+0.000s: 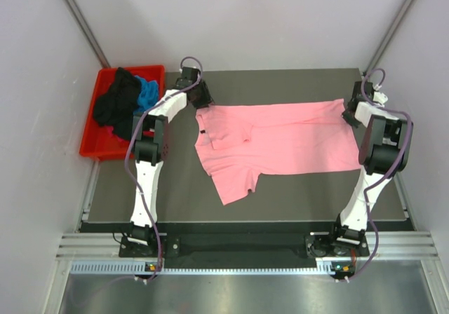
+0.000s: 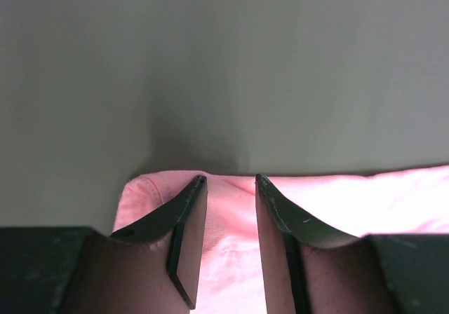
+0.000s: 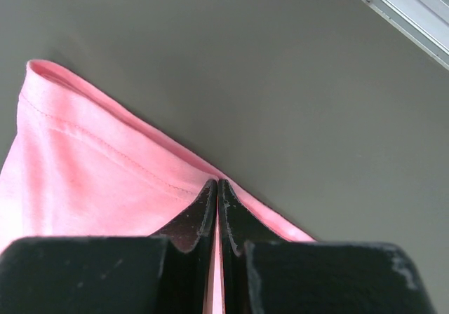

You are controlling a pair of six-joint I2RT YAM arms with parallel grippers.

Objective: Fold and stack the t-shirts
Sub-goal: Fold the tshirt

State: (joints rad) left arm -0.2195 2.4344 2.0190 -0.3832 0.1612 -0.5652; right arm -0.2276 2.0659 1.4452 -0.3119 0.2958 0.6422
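Pink t-shirt (image 1: 295, 142), red bin (image 1: 88, 144)

Two-arm manipulator. The white-shelled, black-jointed left arm (image 1: 146, 177) and its matching right arm (image 1: 359, 198) each rise from a black base and trail a looped purple-grey cable (image 1: 127, 160). The wrist views show the left gripper (image 2: 230, 181) and right gripper (image 3: 217, 184), each with paired matt-black, wedge-tipped fingers (image 2: 184, 219), lightly scuffed.
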